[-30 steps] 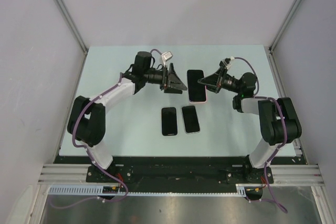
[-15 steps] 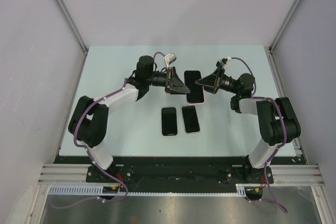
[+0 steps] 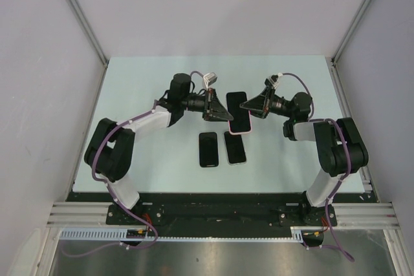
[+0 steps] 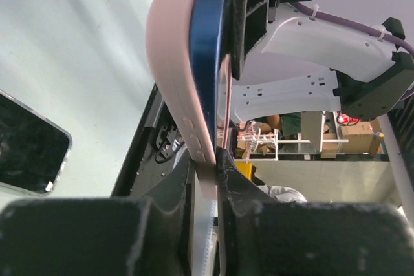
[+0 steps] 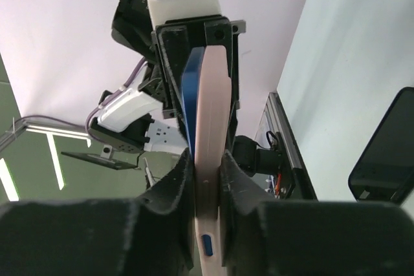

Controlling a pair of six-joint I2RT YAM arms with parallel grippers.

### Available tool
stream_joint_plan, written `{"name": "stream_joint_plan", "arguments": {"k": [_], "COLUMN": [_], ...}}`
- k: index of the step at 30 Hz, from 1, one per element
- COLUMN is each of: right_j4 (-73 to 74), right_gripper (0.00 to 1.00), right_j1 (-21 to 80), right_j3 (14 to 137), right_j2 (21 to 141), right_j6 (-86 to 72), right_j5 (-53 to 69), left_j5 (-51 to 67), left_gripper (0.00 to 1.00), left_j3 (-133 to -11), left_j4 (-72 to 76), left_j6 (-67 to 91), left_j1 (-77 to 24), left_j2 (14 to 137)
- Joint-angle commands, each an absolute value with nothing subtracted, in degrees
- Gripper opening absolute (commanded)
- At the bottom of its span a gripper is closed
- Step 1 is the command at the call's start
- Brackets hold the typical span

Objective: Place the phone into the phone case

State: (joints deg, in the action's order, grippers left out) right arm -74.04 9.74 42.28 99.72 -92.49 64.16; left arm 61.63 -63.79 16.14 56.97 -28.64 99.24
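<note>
The left end effector point(image 3: 224, 112) had closed in and clamped the phone case point(image 5: 210, 127). The right end effector point(image 3: 248, 105) gripped its opposite edge. Seating appeared underway; the phone point(image 4: 208, 43) next needed pressing home.

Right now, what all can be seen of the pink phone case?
The pink case looks like soft matte rubber with moulded side buttons. It appears lifted off the table, roughly flat, under a blue phone that lies against its inner face; one end bows away from the phone. The jaws of the left gripper and right gripper pinch its opposite long edges.
</note>
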Motion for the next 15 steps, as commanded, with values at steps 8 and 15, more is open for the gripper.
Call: {"name": "stream_joint_plan", "arguments": {"k": [8, 15], "right_j4": [-91.5, -91.5], "right_gripper": [0.01, 0.03], "right_j1": [11.7, 13.1], "right_j3": [42.6, 42.3], "right_j2": [97.1, 95.7], "right_j6": [-93.3, -93.3], "right_j5": [67.7, 68.6], "left_j5": [60.3, 63.4], "left_gripper": [0.56, 0.46], "left_j3": [-66.5, -62.1], "left_j4": [10.8, 29.1], "left_j6": [50.7, 63.8], "left_j1": [-26.3, -24.3], "left_j2": [94.8, 95.3]}}
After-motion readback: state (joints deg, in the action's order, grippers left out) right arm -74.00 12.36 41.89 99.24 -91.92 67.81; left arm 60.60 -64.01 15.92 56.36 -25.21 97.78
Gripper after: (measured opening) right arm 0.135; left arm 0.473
